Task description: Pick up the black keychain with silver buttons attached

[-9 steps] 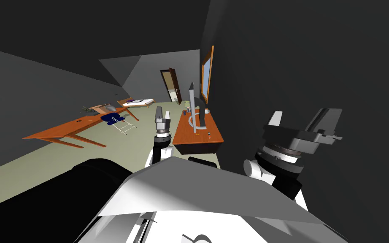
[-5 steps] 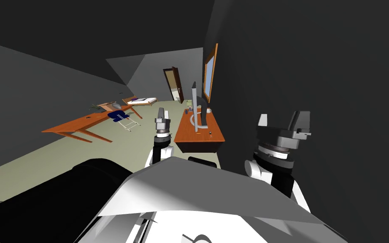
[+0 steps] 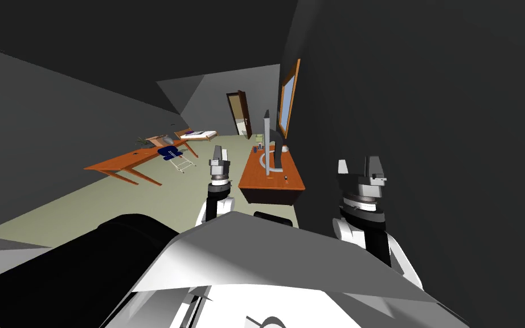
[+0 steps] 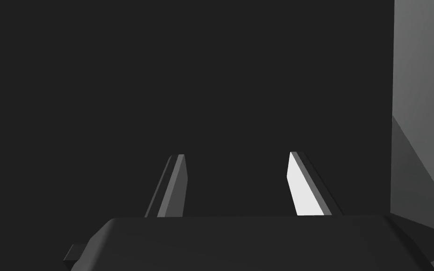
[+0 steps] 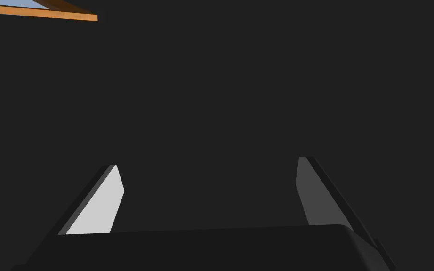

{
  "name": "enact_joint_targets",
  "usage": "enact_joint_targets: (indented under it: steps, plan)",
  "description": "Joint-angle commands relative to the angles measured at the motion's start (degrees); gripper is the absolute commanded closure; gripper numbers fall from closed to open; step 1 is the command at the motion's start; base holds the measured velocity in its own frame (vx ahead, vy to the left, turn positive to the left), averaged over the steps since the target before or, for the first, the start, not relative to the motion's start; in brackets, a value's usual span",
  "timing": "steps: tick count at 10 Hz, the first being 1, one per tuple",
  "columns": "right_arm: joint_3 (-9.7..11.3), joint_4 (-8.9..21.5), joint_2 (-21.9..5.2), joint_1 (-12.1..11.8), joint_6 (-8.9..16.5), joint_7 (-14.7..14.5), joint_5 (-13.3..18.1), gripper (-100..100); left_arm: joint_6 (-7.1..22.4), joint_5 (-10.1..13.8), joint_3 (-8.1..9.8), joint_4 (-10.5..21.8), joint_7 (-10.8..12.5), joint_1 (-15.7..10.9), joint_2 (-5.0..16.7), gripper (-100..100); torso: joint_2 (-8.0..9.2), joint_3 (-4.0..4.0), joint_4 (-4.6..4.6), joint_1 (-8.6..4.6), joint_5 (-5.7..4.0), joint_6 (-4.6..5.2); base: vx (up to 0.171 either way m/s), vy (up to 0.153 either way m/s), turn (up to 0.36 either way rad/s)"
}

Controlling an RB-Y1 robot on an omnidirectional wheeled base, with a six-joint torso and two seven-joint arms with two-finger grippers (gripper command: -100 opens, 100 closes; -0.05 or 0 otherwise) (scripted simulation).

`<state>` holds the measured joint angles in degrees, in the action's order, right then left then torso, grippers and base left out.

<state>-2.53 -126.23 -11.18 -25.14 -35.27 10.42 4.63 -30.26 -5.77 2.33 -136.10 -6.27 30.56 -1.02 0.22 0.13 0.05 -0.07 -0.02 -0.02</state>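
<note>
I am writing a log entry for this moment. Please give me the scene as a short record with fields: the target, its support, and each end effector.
target: small dark item, probably the keychain; too small to confirm details
support: orange-brown desk against the dark wall; the item lies near its near edge, on the wall side
also on desk: monitor
left end effector: open, empty, raised short of the desk
right end effector: open, empty, close to the dark wall
contact: none with the item

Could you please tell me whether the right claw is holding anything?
No, the right claw stands open, with only the dark wall showing between its fingers.
</note>
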Motion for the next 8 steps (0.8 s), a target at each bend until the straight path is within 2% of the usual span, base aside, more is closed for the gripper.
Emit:
enact_joint_targets:
  steps: [1, 2, 3, 4, 5, 6, 7, 8]
  plan:
    - [0.27, 2.86, -2.86, 1.03, 0.90, 0.38, 0.02, -100, 0.00, 0.00, 0.00, 0.00, 0.00, 0.00, 0.00, 0, 0.00, 0.00, 0.00, 0.00, 0.00, 0.00, -0.089, -0.008, 0.231]
    - [0.27, 3.78, -3.38, 1.03, 0.90, 0.38, 0.02, -100, 0.00, 0.00, 0.00, 0.00, 0.00, 0.00, 0.00, 0, 0.07, 0.04, 0.02, -0.01, 0.00, 0.00, -0.067, -0.011, 0.097]
    - [0.57, 5.44, -5.55, 1.61, 1.21, 0.72, 0.05, -100, 0.00, 0.00, 0.00, 0.00, 0.00, 0.01, 0.00, 0, 0.03, 0.02, 0.01, -0.02, 0.00, 0.03, -0.071, -0.004, 0.191]
    - [0.57, 6.76, -5.55, 1.61, 1.21, 0.72, 0.05, -100, 0.00, 0.00, 0.00, 0.00, 0.00, 0.00, 0.00, 0, 0.02, 0.01, 0.01, 0.00, 0.00, -0.01, -0.052, -0.004, 0.068]
    - [0.97, 8.63, -7.69, 2.23, 1.55, 1.12, 0.11, -100, 0.00, 0.00, 0.01, 0.00, 0.00, 0.01, 0.00, 0, -0.03, -0.01, 0.00, 0.00, 0.00, 0.04, -0.055, 0.001, 0.130]
    - [0.97, 9.98, -7.69, 2.23, 1.55, 1.12, 0.11, -100, 0.00, 0.00, 0.00, 0.00, 0.00, 0.00, 0.00, 0, -0.03, -0.02, -0.01, 0.02, 0.00, 0.01, -0.047, -0.001, 0.104]
    - [1.47, 11.91, -9.80, 2.89, 1.91, 1.59, 0.20, -100, 0.00, 0.00, 0.00, 0.00, 0.00, 0.01, 0.00, 0, -0.06, -0.03, -0.01, 0.02, 0.01, 0.03, -0.048, 0.008, 0.194]
    - [1.47, 13.25, -9.80, 2.89, 1.91, 1.59, 0.20, -100, 0.00, 0.00, 0.00, 0.00, 0.00, 0.00, 0.00, 0, -0.07, -0.04, -0.01, 0.03, 0.01, 0.00, -0.046, 0.006, 0.107]
